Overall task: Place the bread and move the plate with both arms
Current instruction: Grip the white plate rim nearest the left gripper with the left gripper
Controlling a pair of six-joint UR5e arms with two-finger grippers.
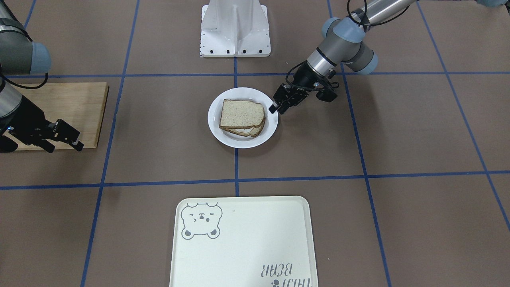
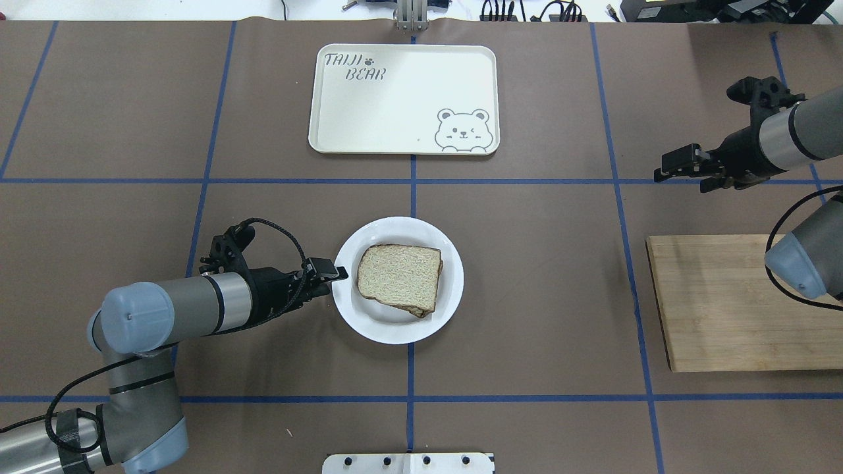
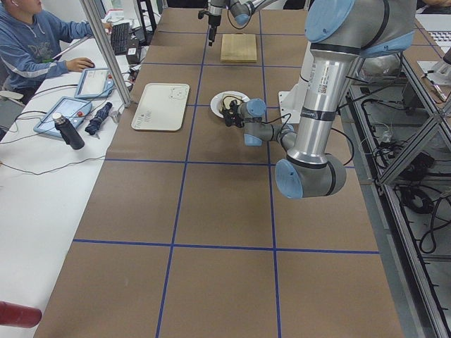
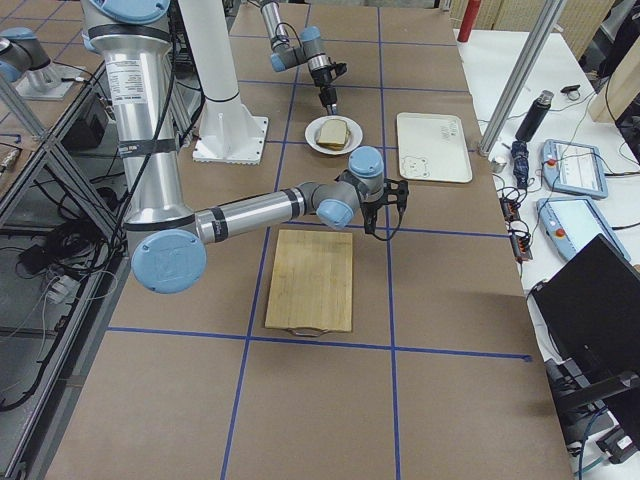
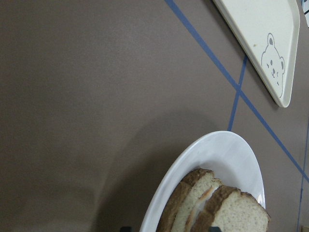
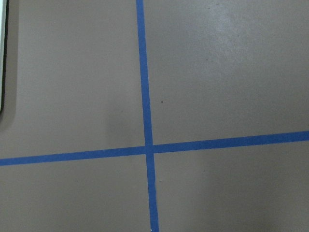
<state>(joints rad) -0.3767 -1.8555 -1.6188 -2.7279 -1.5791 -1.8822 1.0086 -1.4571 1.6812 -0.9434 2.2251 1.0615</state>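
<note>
The plain bread slice (image 1: 241, 113) (image 2: 400, 273) lies on top of another slice (image 1: 255, 131) on the round white plate (image 1: 243, 142) (image 2: 388, 329) at the table's middle. My left gripper (image 1: 275, 109) (image 2: 336, 272) is open at the plate's rim on the robot's left side, both fingers above the rim. Its wrist view shows the rim (image 5: 212, 154) and the stacked slices (image 5: 236, 212) close up. My right gripper (image 1: 65, 148) (image 2: 665, 168) is open and empty, well off to the robot's right, near the cutting board's far edge.
A cream bear tray (image 1: 243, 239) (image 2: 402, 99) lies across the table from the robot, past the plate. A wooden cutting board (image 1: 75, 103) (image 2: 724, 309) lies on the robot's right. The white stand (image 1: 235, 28) is at the robot's base. Blue tape lines cross the brown table.
</note>
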